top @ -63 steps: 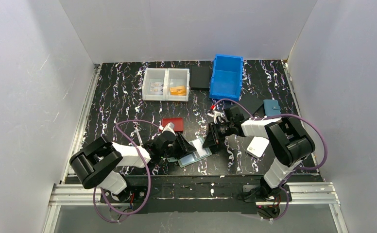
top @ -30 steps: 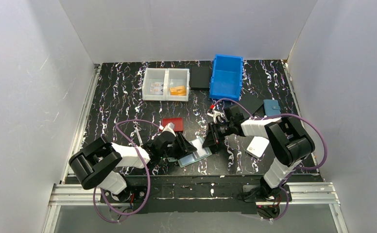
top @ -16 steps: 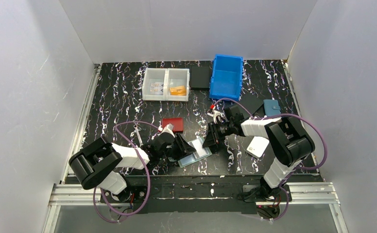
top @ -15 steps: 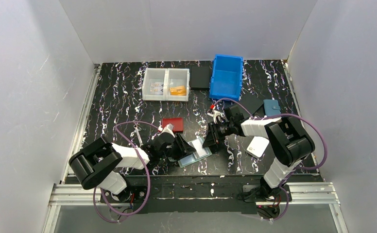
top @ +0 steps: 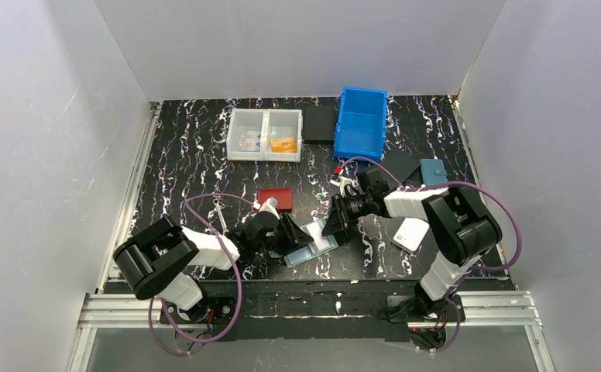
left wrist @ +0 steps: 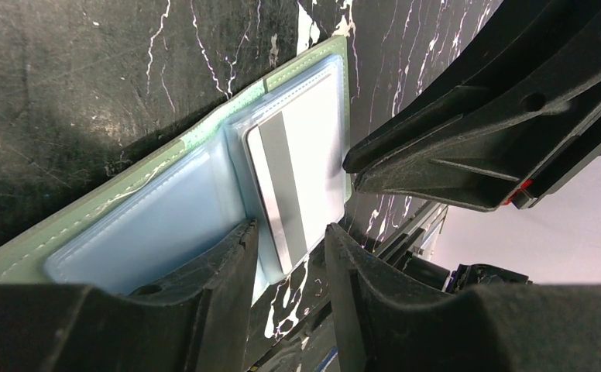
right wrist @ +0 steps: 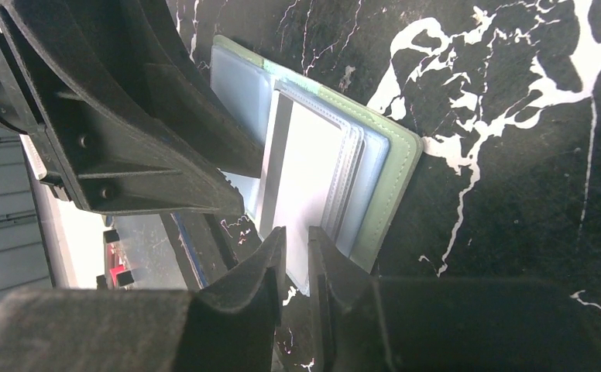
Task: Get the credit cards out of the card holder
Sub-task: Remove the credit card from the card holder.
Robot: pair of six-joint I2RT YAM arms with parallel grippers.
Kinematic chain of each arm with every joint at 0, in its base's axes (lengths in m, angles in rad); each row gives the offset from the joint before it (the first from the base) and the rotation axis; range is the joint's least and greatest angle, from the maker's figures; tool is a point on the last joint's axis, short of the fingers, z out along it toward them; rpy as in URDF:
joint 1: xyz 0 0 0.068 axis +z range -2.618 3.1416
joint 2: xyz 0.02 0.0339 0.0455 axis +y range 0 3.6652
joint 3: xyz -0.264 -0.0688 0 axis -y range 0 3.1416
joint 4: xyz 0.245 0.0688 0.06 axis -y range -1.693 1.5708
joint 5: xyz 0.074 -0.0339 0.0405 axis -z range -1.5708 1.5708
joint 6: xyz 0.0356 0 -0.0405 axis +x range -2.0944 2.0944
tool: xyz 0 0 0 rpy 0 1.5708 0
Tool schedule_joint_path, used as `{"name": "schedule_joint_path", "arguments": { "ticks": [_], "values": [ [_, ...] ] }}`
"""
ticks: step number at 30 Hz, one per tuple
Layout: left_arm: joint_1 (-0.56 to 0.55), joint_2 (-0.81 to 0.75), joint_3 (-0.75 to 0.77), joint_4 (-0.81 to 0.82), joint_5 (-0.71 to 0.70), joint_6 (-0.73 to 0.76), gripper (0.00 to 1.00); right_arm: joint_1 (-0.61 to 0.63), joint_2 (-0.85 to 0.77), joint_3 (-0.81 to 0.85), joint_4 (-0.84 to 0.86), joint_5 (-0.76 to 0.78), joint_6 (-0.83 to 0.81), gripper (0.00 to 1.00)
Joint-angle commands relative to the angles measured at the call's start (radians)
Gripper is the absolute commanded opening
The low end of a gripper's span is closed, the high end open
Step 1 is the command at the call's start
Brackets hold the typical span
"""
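The sage-green card holder (top: 310, 242) is lying open and flat on the table (top: 189, 155) near its front edge, clear inner sleeves facing up. A pale credit card (left wrist: 293, 186) with a grey stripe is sitting in one sleeve, seemingly sticking partly out.

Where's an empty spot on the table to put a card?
Bare table lies left, between the white tray and the left arm, and mid-table, between the red wallet and blue bin. Crowded at the front, where left gripper and right gripper meet over the card holder.
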Motion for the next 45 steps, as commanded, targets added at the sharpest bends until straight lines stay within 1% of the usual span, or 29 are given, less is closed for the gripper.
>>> {"name": "schedule_joint_path", "arguments": {
  "ticks": [1,4,13,19,23,27,30,32,34,36,37,39,45],
  "values": [
    [-0.004,0.024,0.005,-0.054,-0.003,0.017,0.36,-0.003,-0.002,0.025,0.012,-0.003,0.000,0.24],
    [-0.004,0.026,0.004,-0.051,-0.001,0.016,0.36,-0.003,0.000,0.026,0.003,0.019,-0.005,0.24],
    [-0.005,0.045,0.010,-0.034,0.011,0.014,0.36,0.011,0.034,0.028,-0.002,-0.002,-0.004,0.24],
    [-0.004,0.062,0.010,-0.015,0.020,0.009,0.35,0.033,0.050,0.032,-0.007,-0.012,-0.008,0.19],
    [-0.004,0.077,0.009,-0.002,0.023,0.001,0.35,0.038,0.071,0.041,-0.038,0.025,-0.025,0.16],
    [-0.004,0.093,0.002,0.023,0.025,-0.015,0.34,0.041,0.090,0.050,-0.071,0.071,-0.047,0.15],
    [-0.005,0.105,-0.008,0.049,0.025,-0.028,0.30,0.043,0.098,0.053,-0.086,0.076,-0.052,0.15],
    [-0.002,0.115,-0.015,0.071,0.026,-0.035,0.25,0.048,0.101,0.054,-0.088,0.073,-0.053,0.15],
    [0.002,0.129,-0.024,0.099,0.029,-0.044,0.15,0.052,0.105,0.057,-0.094,0.074,-0.057,0.16],
    [0.007,0.143,-0.034,0.129,0.034,-0.051,0.02,0.052,0.107,0.060,-0.099,0.077,-0.059,0.16],
    [0.010,0.150,-0.041,0.148,0.037,-0.054,0.00,0.052,0.107,0.061,-0.102,0.078,-0.061,0.17],
    [0.015,0.160,-0.061,0.196,0.041,-0.062,0.00,0.052,0.106,0.063,-0.105,0.083,-0.063,0.19],
    [0.043,0.144,-0.149,0.323,0.065,-0.054,0.00,0.052,0.111,0.072,-0.140,0.150,-0.089,0.30]
  ]
}}
